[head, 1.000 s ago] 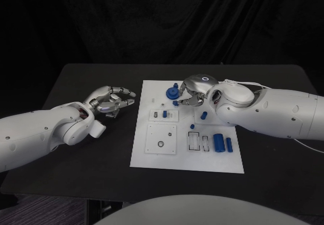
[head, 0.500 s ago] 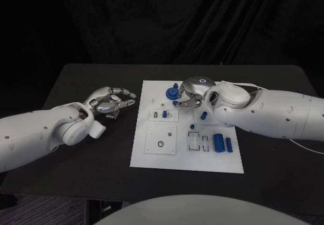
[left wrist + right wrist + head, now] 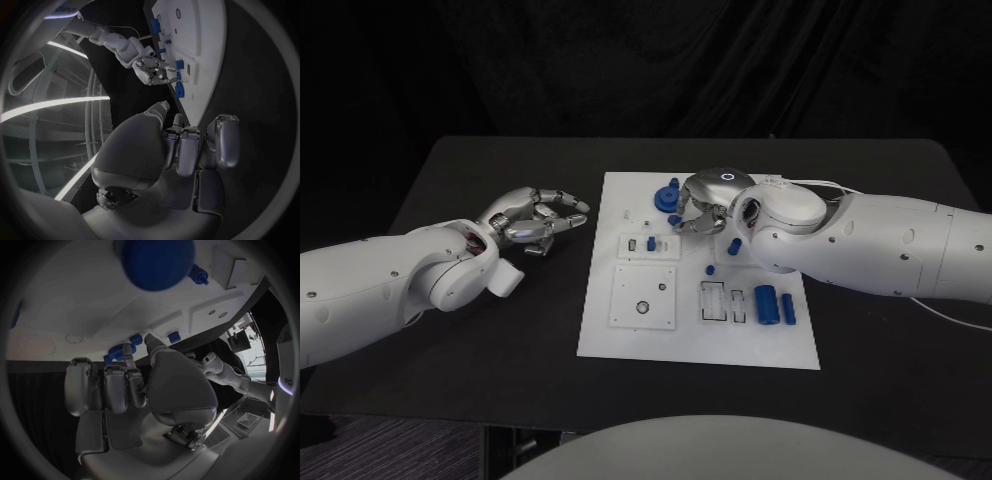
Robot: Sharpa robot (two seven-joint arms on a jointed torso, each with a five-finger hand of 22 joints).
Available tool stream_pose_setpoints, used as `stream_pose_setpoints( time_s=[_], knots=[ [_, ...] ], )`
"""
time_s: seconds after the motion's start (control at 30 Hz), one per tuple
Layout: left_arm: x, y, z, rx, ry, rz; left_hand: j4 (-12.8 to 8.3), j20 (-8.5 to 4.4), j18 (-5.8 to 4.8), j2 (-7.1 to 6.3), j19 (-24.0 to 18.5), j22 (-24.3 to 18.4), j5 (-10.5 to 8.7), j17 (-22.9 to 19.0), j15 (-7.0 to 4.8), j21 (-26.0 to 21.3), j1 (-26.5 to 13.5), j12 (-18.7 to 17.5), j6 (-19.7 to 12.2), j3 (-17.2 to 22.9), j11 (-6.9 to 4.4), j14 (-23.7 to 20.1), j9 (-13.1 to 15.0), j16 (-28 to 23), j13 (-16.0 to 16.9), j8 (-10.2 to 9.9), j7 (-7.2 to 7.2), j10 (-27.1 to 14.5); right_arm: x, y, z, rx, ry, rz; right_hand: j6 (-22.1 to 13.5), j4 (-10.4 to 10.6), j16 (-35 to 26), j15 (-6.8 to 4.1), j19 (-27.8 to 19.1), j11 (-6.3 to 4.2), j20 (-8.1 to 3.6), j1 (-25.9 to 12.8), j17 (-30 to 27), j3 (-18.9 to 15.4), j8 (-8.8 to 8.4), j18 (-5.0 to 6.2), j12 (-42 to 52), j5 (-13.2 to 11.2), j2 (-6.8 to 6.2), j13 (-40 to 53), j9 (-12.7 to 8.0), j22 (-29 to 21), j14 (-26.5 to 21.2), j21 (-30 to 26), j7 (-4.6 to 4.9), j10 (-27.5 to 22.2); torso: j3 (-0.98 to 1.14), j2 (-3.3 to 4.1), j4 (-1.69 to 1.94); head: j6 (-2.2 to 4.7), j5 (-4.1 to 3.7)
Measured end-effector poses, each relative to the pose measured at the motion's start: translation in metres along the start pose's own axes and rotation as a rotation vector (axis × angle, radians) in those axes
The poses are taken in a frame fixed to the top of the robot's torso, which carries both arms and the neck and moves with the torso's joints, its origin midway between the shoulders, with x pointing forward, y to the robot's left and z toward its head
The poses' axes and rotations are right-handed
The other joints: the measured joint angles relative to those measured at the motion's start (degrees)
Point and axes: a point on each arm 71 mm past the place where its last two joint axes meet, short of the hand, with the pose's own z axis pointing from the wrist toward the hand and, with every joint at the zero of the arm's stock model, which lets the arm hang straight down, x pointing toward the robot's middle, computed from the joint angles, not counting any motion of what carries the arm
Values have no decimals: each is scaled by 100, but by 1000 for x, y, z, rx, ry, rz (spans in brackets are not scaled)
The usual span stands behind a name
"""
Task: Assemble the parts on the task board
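Several parts (image 3: 767,303) sit on the task board (image 3: 701,347); both hands' grips unclear.

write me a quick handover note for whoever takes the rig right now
Left hand: holds nothing, fingers curled, over the table beside the task board.
Right hand: at the board's far end, by the blue gear-like part; grip unclear.
Done: several small blue parts stand in the board.
Left: the large blue cylinder and the slimmer blue piece lie loose; two slots beside them are open.
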Motion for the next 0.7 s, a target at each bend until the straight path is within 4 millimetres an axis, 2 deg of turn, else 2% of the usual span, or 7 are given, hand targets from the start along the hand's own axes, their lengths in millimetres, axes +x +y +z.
stream_pose_setpoints(
  time_s=[0.13,0.23,0.4,0.53,0.67,0.7],
  knots=[
    [0,1,0,-6,4,-2,16,-1,0,0,-42,0,0,0,0,0,0,0,42,16,0,0,0,0,0,33,2,0,3,1,1,0,6,1,0,-10,0,0,0,0,0,0,0,-10,0,0,0,96,0,0,33,0,0,-7,0,0,-3,-1,-1,0,6],
    [1,1,0,-10,7,-4,16,-1,0,0,-42,0,0,0,0,0,0,1,42,16,0,0,0,0,0,33,1,0,5,2,1,-1,7,2,0,-81,0,0,0,0,0,12,0,7,0,0,0,287,13,0,86,0,0,-7,0,0,-4,-4,-2,0,10],
    [1,3,-1,-20,12,-6,15,0,0,0,-42,0,20,0,0,-22,0,1,56,16,0,0,-1,0,1,65,15,-1,6,4,3,-6,2,6,0,-202,-22,0,0,0,0,116,0,89,0,0,0,626,116,0,157,0,0,-7,0,0,-5,-4,-4,0,6],
    [2,4,0,-26,15,-8,15,0,0,-1,-42,0,39,0,0,-22,0,1,75,16,0,0,-1,0,2,65,10,-1,7,4,3,-6,-4,8,0,-282,-22,0,0,0,0,180,0,136,23,0,0,770,111,0,178,0,0,-7,0,0,-5,-4,-5,0,0],
    [3,7,-1,-33,19,-11,68,0,0,-1,-42,0,42,0,0,-22,1,2,119,22,0,0,-5,0,3,117,13,-1,7,4,3,-6,-9,9,127,-474,-22,0,0,-1,0,373,0,297,73,0,0,1147,125,0,243,0,0,-7,-59,0,-5,-2,-4,0,-5],
    [3,7,-1,-35,21,-12,100,0,0,-1,-42,0,30,0,0,-22,1,2,134,13,0,0,-13,0,4,122,12,-1,7,4,3,-6,-10,9,200,-529,-22,-8,0,-34,0,428,0,352,114,0,0,1255,122,0,267,0,-8,-7,-72,-7,-5,-2,-4,0,-5]
  ],
)
